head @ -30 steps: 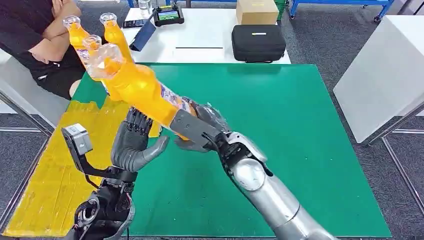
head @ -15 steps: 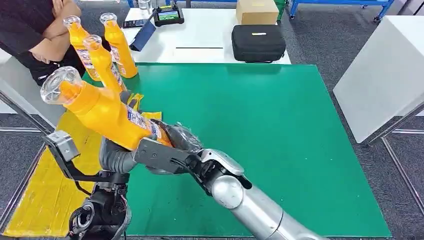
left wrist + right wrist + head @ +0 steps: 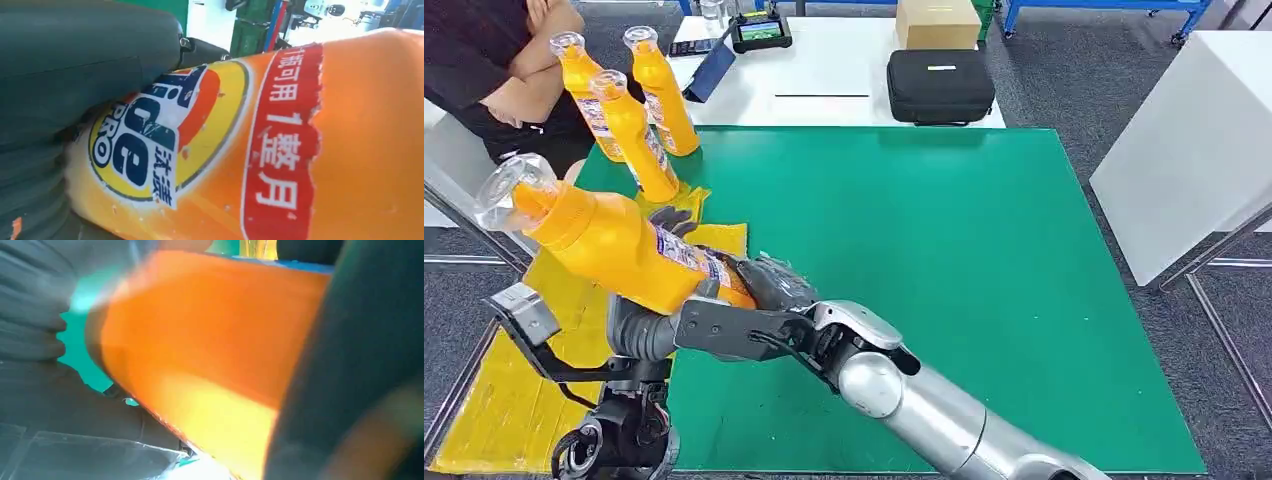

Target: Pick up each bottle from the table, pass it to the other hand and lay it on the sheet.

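Observation:
An orange detergent bottle (image 3: 614, 245) with a clear cap hangs tilted over the yellow sheet (image 3: 504, 400), cap toward the left. My right hand (image 3: 774, 285) grips its base end. My left hand (image 3: 639, 325) is under and behind its middle; its dark fingertips (image 3: 669, 218) come up over the far side. In the left wrist view the thumb (image 3: 90, 55) lies against the bottle's label (image 3: 165, 145). The right wrist view has the orange body (image 3: 210, 350) close and blurred. Three more orange bottles (image 3: 639, 135) stand upright at the mat's far left corner.
A green mat (image 3: 944, 280) covers the table, with the yellow sheet along its left side. A person in black (image 3: 494, 70) sits at the far left. A black case (image 3: 940, 85) and a cardboard box (image 3: 936, 22) lie on the white table behind.
My right arm has swung the bottle left and lower, from above the mat into my left hand. The left hand went from open beneath it to lying against the bottle's middle.

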{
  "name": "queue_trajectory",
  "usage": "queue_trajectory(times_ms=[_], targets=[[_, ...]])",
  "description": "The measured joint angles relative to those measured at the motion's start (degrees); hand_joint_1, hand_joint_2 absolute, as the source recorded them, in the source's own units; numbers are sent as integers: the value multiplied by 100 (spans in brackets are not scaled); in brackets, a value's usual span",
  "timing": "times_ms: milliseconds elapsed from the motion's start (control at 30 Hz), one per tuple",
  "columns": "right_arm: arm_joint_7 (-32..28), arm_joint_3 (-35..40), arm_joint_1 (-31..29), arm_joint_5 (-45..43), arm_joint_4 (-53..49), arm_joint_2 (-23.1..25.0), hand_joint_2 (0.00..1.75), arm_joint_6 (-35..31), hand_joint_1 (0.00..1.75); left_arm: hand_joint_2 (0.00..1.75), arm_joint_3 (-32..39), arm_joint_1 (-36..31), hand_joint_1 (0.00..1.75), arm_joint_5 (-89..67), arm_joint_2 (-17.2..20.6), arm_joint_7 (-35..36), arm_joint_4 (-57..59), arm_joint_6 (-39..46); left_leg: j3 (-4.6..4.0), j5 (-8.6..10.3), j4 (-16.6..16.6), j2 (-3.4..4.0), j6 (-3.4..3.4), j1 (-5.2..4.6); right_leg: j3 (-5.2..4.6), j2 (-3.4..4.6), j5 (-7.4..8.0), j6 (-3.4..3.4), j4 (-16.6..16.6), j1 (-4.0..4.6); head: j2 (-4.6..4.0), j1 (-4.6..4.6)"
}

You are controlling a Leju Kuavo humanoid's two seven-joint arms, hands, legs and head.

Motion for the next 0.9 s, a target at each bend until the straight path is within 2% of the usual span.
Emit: queue_trajectory(times_ms=[233, 267, 367, 400, 433, 700, 900], targets=[[65, 7, 115, 87, -61, 2, 175, 2, 175, 175, 18, 102, 175, 26, 37, -66, -46, 0, -4, -1, 0, 0, 0, 0, -4, 0, -1, 0, 0, 0, 0, -2], [50, 13, 88, 65, -52, -2, 175, 9, 66, 175, 18, 97, 175, 31, 37, -70, -46, 0, -4, -1, 0, 0, 0, 0, -4, 0, 0, 0, 0, 0, 0, 0], [-15, 30, 46, 43, -11, -11, 175, 4, 66, 175, 20, 89, 175, 33, 39, -70, -59, 2, -2, 0, 0, 0, 0, -1, -4, 0, 0, 0, -1, 0, 0, 0], [-31, 31, 43, 94, -2, -13, 175, -26, 0, 175, 22, 89, 175, 33, 39, -70, -63, 2, -2, 0, 0, 0, 0, -1, -3, 0, 0, 0, -1, 0, 0, 0], [-31, 31, 68, 206, -2, -13, 0, -107, 0, 175, 24, 87, 175, 33, 39, -70, -68, 2, -1, 0, 0, 0, 0, -1, -3, 0, 0, 0, -1, 0, 0, 2], [-96, -112, 404, 697, -13, -103, 0, -304, 0, 175, 164, 135, 175, -486, 103, -195, -206, -17, -2, -1, 0, -1, 0, 0, -5, 1, -1, 0, -1, 1, 0, 0], [-1122, -1120, 1456, 1029, -394, -586, 0, -1264, 0, 175, 625, 349, 175, -2320, 125, -562, -728, 157, -14, -2, 0, -21, 2, -2, -4, -9, -2, 0, -2, -1, 0, 2]])
